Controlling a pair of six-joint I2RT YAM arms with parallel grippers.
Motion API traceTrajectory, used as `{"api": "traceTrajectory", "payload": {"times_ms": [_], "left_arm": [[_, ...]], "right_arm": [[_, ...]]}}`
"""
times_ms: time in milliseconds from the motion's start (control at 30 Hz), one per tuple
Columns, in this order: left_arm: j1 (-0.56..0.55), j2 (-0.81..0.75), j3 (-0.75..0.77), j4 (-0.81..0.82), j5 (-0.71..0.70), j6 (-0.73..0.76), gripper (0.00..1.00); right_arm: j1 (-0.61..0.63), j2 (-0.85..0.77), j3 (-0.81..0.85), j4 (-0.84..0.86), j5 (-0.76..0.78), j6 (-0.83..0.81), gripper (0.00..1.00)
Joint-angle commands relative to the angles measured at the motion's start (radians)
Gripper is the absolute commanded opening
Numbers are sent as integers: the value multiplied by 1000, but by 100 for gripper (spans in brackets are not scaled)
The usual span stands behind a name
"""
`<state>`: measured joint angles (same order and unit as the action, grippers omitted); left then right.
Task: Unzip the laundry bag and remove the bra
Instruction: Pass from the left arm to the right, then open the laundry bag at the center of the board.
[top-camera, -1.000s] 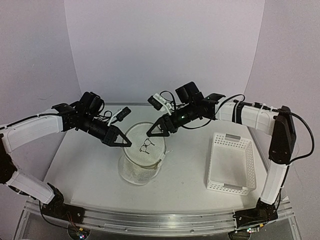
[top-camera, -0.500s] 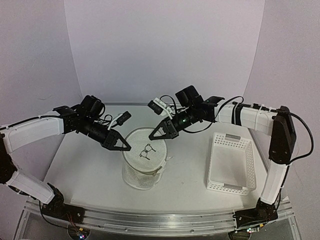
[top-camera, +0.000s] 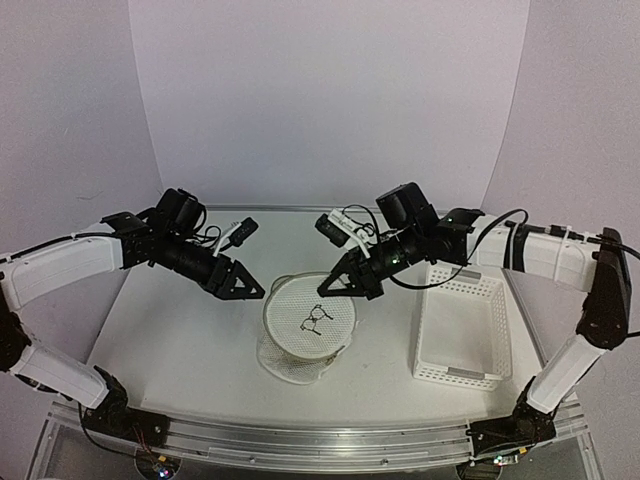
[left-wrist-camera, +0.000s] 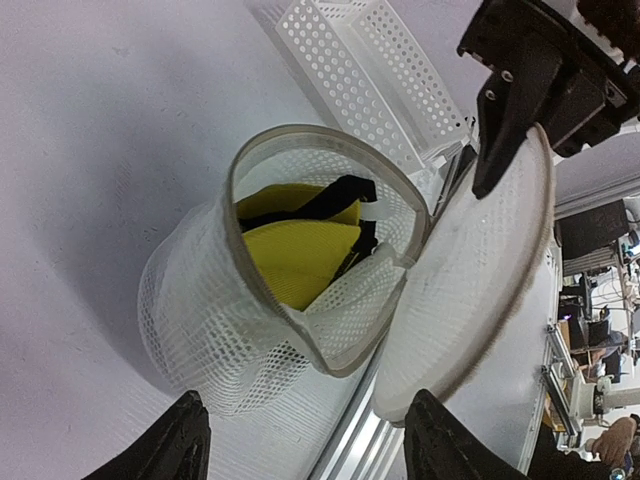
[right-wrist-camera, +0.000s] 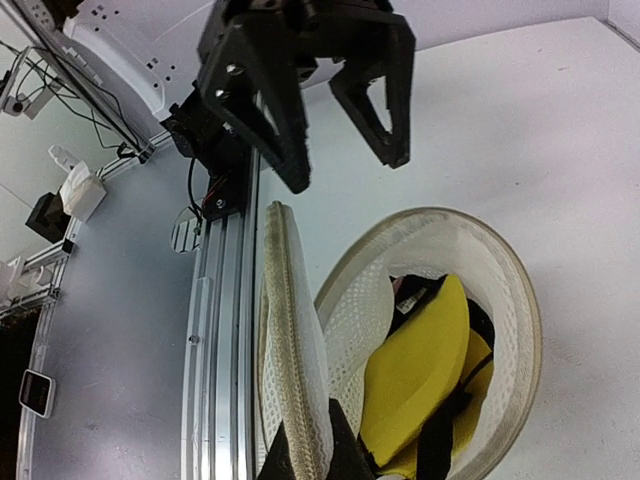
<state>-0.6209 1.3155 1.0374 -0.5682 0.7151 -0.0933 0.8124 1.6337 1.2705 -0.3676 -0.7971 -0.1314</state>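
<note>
The right gripper (top-camera: 328, 291) is clamped on the rim of the flap (top-camera: 312, 316) of the laundry bag (top-camera: 285, 365), holding it off the mouth. The bag lies on the surface (top-camera: 180, 340) just beneath its fingertips, with the yellow bra (left-wrist-camera: 300, 250) showing inside. The left gripper (top-camera: 243, 292), jaws apart and empty, hangs beside the bag. With nothing pinning the body, I'd worry a pull drags the whole bag, or the rim slips and the flap drops shut.
</note>
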Motion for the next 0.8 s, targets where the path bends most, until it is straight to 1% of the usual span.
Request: {"api": "traceTrajectory", "payload": {"times_ms": [0,133,300,400,500,633,767], "left_arm": [[1,-9,41,49,-30,-38,68],[1,23,71,63,12,-53,70],[0,69,114,70,103,-56,73],[0,93,123,70,137,-54,74],[0,98,115,70,151,-54,74],[0,109,98,69,178,-67,74],[-1,135,84,70,173,-86,75]], "right_arm": [[28,-100,-68,111,2,-89,0],[58,-158,-134,160,-12,-196,0],[85,-227,-202,256,25,-268,0],[117,-268,-229,305,92,-305,0],[145,-301,-269,399,175,-317,0],[199,-336,-328,515,308,-338,0],[271,-355,-382,607,447,-380,0]]}}
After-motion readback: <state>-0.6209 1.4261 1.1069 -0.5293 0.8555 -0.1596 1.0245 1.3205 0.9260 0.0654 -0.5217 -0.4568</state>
